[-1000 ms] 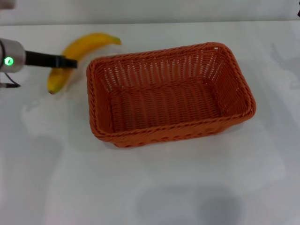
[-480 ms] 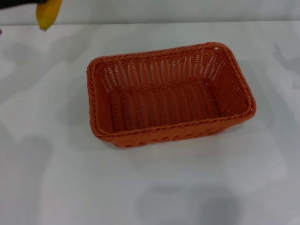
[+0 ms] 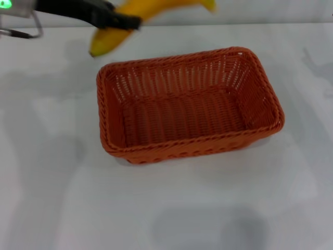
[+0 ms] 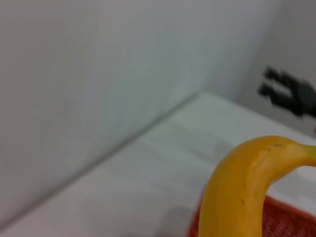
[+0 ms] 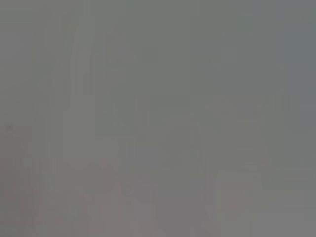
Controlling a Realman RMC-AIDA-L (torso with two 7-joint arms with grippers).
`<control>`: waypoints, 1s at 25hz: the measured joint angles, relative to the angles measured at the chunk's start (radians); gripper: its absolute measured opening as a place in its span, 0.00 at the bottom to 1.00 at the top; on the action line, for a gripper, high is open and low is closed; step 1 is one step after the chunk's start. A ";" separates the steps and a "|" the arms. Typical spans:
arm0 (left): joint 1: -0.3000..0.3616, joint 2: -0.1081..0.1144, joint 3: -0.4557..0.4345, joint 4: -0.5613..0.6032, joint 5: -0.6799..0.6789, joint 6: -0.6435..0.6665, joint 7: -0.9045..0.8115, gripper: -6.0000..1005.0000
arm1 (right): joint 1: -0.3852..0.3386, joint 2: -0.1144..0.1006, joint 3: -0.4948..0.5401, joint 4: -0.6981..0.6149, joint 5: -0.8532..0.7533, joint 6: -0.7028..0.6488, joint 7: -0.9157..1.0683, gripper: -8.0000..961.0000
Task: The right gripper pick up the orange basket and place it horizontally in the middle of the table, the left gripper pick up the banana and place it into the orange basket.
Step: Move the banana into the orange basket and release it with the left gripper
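Head view shows the left gripper [image 3: 132,21], fingers clamped on the banana [image 3: 112,37], at upper left, above the tabletop [image 3: 52,182] beyond the orange basket [image 3: 187,104]. Released early, it could miss the rim.

You had a plain pale wall [image 3: 260,10] running along the far side of the scene, meeting the work surface in a straight edge. Light was soft and even, and faint grey shadows lay at the left, the far right and the near middle.
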 joint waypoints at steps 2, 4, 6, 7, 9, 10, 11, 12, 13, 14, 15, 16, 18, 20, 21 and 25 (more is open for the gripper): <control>-0.045 -0.039 0.000 -0.004 0.078 -0.016 -0.009 0.57 | 0.000 0.000 -0.002 0.001 0.000 0.000 0.000 0.92; -0.082 -0.072 0.000 -0.003 0.135 -0.038 -0.018 0.57 | -0.001 0.000 -0.003 0.004 0.000 -0.002 0.000 0.92; -0.114 -0.104 0.000 0.001 0.188 -0.070 -0.033 0.58 | -0.006 0.000 -0.004 0.005 0.000 -0.006 0.003 0.92; -0.130 -0.120 0.000 0.001 0.214 -0.092 -0.041 0.58 | -0.008 0.000 -0.005 0.005 0.000 -0.006 0.011 0.92; -0.149 -0.142 0.000 0.009 0.257 -0.136 -0.058 0.59 | -0.012 0.000 -0.007 0.006 -0.002 -0.007 0.024 0.92; -0.152 -0.146 0.000 0.025 0.272 -0.156 -0.068 0.59 | -0.015 0.000 -0.007 0.005 -0.003 -0.008 0.030 0.92; -0.152 -0.147 0.000 0.042 0.282 -0.170 -0.077 0.59 | -0.018 0.000 -0.008 0.005 -0.004 -0.010 0.033 0.92; -0.151 -0.146 0.000 0.063 0.286 -0.184 -0.083 0.60 | -0.022 0.000 -0.009 0.005 -0.005 -0.018 0.035 0.92; -0.151 -0.146 0.000 0.063 0.286 -0.184 -0.083 0.60 | -0.026 0.000 -0.009 0.004 -0.005 -0.027 0.035 0.92; -0.149 -0.145 0.000 0.081 0.287 -0.204 -0.088 0.60 | -0.031 0.000 -0.009 0.004 -0.004 -0.037 0.035 0.92; -0.146 -0.146 -0.001 0.086 0.284 -0.229 -0.087 0.60 | -0.034 0.000 -0.009 0.005 -0.002 -0.043 0.035 0.92; -0.145 -0.147 -0.001 0.087 0.284 -0.233 -0.086 0.61 | -0.037 0.000 -0.009 0.004 -0.002 -0.049 0.036 0.92; -0.139 -0.148 -0.002 0.090 0.284 -0.246 -0.086 0.61 | -0.039 0.000 -0.008 0.002 -0.001 -0.058 0.036 0.92; -0.134 -0.149 -0.002 0.100 0.286 -0.247 -0.087 0.62 | -0.039 0.000 -0.008 0.003 -0.001 -0.065 0.036 0.92; -0.132 -0.150 -0.002 0.104 0.287 -0.247 -0.086 0.62 | -0.039 0.000 -0.008 0.003 -0.001 -0.066 0.036 0.92; -0.130 -0.150 -0.002 0.109 0.290 -0.245 -0.080 0.63 | -0.039 -0.001 -0.008 0.002 -0.001 -0.067 0.036 0.92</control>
